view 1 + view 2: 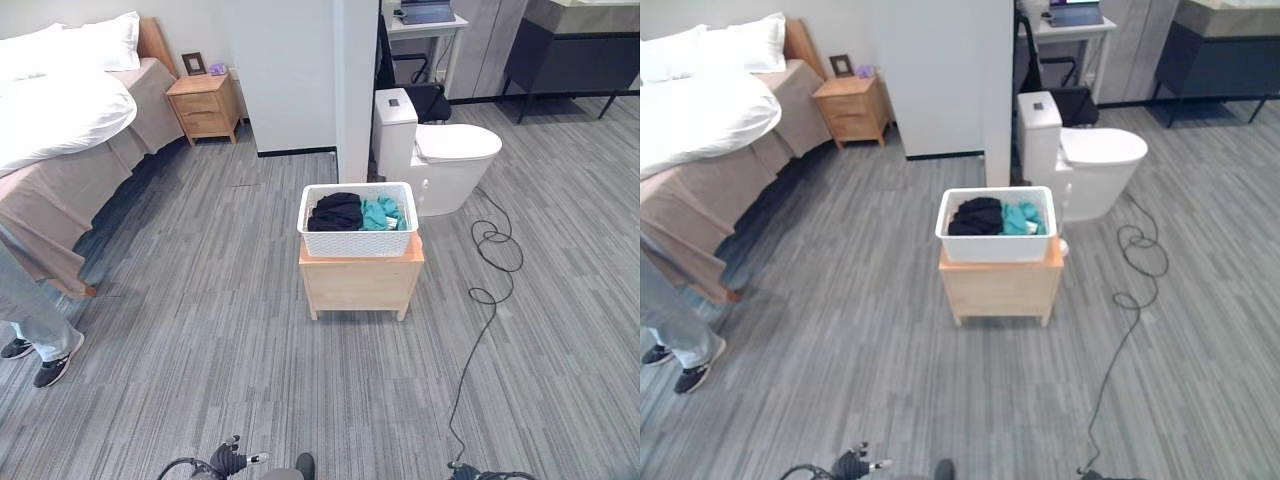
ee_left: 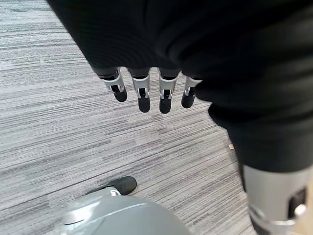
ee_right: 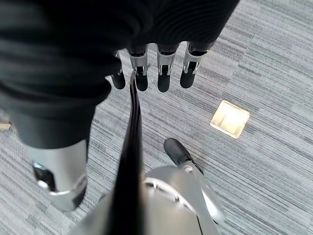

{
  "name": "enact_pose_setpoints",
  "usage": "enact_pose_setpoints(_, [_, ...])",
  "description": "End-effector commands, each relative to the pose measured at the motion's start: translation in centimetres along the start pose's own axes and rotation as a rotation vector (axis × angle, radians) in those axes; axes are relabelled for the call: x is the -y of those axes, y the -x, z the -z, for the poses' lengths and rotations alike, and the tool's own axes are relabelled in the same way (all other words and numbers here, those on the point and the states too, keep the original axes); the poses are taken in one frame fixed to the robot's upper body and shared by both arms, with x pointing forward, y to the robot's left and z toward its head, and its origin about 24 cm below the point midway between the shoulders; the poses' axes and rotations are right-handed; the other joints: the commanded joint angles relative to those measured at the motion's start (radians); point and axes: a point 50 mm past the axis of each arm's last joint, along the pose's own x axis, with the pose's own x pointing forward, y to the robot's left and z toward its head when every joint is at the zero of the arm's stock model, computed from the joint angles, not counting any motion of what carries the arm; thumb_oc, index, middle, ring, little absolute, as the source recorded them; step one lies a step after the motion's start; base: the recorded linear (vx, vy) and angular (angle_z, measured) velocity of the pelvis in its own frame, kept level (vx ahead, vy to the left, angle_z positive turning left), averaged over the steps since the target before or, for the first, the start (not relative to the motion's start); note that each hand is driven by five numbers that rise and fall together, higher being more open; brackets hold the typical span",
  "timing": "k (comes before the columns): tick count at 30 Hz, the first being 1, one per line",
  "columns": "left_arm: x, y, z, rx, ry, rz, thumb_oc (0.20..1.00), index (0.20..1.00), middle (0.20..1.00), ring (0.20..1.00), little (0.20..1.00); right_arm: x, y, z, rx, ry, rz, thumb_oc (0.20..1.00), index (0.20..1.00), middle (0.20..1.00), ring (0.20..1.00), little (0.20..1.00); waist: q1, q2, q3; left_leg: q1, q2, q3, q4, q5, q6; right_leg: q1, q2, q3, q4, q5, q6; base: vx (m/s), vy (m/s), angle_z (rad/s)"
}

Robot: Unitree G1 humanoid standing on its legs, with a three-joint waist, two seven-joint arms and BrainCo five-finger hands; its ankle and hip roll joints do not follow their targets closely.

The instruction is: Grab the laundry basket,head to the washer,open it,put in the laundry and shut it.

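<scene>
Basket: the white plastic laundry basket [image 1: 357, 232] with dark and teal clothes sits on the small wooden surface [image 1: 360, 281], straight ahead, well apart.
Left hand [image 2: 146, 88]: fingers straight, holding nothing.
Right hand [image 3: 156, 71]: same.
Nearer hand: cannot tell.

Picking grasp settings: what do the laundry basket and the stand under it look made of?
Laundry basket: looks like white moulded plastic, matte, its walls patterned in a weave-like lattice; likely rigid, though that is a guess. It holds black and teal laundry, soft fabric by its folds. Small cabinet under it: pale wood or wood veneer, smooth, with faint grain; which one cannot be told.
</scene>
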Motion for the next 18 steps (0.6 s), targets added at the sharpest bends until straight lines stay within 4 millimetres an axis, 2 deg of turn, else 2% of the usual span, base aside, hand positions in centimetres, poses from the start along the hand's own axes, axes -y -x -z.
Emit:
enact_pose_setpoints(1, [-2.4,-0.2,-1.1,0.032,-0.007,-0.049,1.0,1.0,1.0,1.0,1.0,0.3,-0.2,-2.8,0.073,-0.061,0.013,1.0,1.0,1.0,1.0,1.0,0.017,-0.044,0.037,0.007,0.027,-0.056,0.026,-0.081,-0.05,-0.145,-0.063,0.073,0.141,0.152,0.041,0.11,0.143,-0.03])
enact_pose_setpoints(2, [-2.6,-0.2,-1.0,0.025,-0.024,-0.051,1.0,1.0,1.0,1.0,1.0,0.8,-0.2,-3.1,0.081,-0.069,0.019,1.0,1.0,1.0,1.0,1.0,0.008,-0.027,0.061,0.04,0.019,-0.06,0.016,-0.098,-0.029,-0.232,-0.052,0.095,0.251,0.177,0.05,0.19,0.169,-0.07])
enact_pose_setpoints(3, [-2.6,-0.2,-0.9,0.021,-0.031,-0.049,1.0,1.0,1.0,1.0,1.0,1.0,-0.2,-3.2,0.086,-0.07,0.028,1.0,1.0,1.0,1.0,1.0,0.005,-0.026,0.068,0.063,0.013,-0.057,0.005,-0.106,-0.024,-0.267,-0.064,0.076,0.25,0.211,0.052,0.29,0.158,-0.02])
enact_pose_setpoints(5, [-2.8,-0.2,-0.9,0.019,-0.039,-0.056,1.0,1.0,1.0,1.0,1.0,1.6,-0.1,-3.1,0.088,-0.093,0.046,1.0,1.0,1.0,1.0,1.0,-0.011,-0.03,0.076,0.111,0.001,-0.076,-0.029,-0.12,-0.029,-0.295,-0.067,0.074,0.149,0.22,0.047,0.3,-0.044,-0.19])
enact_pose_setpoints(9, [-3.2,-0.3,-1.6,0.04,-0.055,-0.072,1.0,1.0,1.0,1.0,1.0,2.3,-0.1,-2.6,0.08,-0.162,0.073,1.0,1.0,1.0,1.0,1.0,-0.065,-0.041,0.104,0.2,-0.012,-0.124,-0.049,-0.179,-0.051,-0.346,-0.074,0.168,-0.143,0.295,0.081,0.39,-0.147,0.16])
enact_pose_setpoints(11, [-3.2,-0.3,-1.8,0.047,-0.056,-0.073,1.0,1.0,1.0,1.0,1.0,2.3,0.0,-2.1,0.066,-0.177,0.072,1.0,1.0,1.0,1.0,1.0,-0.074,-0.041,0.108,0.243,-0.006,-0.134,-0.05,-0.209,-0.062,-0.356,-0.075,0.165,-0.221,0.325,0.098,0.39,-0.166,0.29])
enact_pose_setpoints(14, [-3.0,-0.3,-1.7,0.04,-0.057,-0.064,1.0,1.0,1.0,1.0,1.0,2.2,0.0,-1.6,0.059,-0.183,0.07,1.0,1.0,1.0,1.0,1.0,-0.087,-0.044,0.099,0.29,0.003,-0.144,-0.056,-0.236,-0.074,-0.355,-0.076,0.138,-0.227,0.343,0.107,0.34,-0.177,0.3])
enact_pose_setpoints(15, [-2.9,-0.3,-1.5,0.035,-0.065,-0.061,1.0,1.0,1.0,1.0,1.0,1.9,0.0,-1.1,0.052,-0.188,0.062,1.0,1.0,1.0,1.0,1.0,-0.096,-0.055,0.084,0.318,0.009,-0.151,-0.061,-0.254,-0.084,-0.34,-0.074,0.133,-0.223,0.348,0.105,0.33,-0.213,0.4])
enact_pose_setpoints(17, [-2.8,-0.3,-1.3,0.03,-0.06,-0.059,1.0,1.0,1.0,1.0,1.0,1.9,0.1,-1.2,0.066,-0.18,0.055,1.0,1.0,1.0,1.0,1.0,-0.108,-0.063,0.064,0.345,0.033,-0.16,-0.025,-0.28,-0.098,-0.322,-0.05,0.156,-0.189,0.37,0.093,0.47,-0.337,0.53])
enact_pose_setpoints(18, [-2.7,-0.3,-1.3,0.03,-0.051,-0.067,1.0,1.0,1.0,1.0,1.0,1.9,0.1,-1.2,0.073,-0.178,0.056,1.0,1.0,1.0,1.0,1.0,-0.12,-0.06,0.054,0.336,0.057,-0.169,0.04,-0.257,-0.111,-0.326,-0.02,0.176,-0.16,0.361,0.077,0.49,-0.455,0.79])
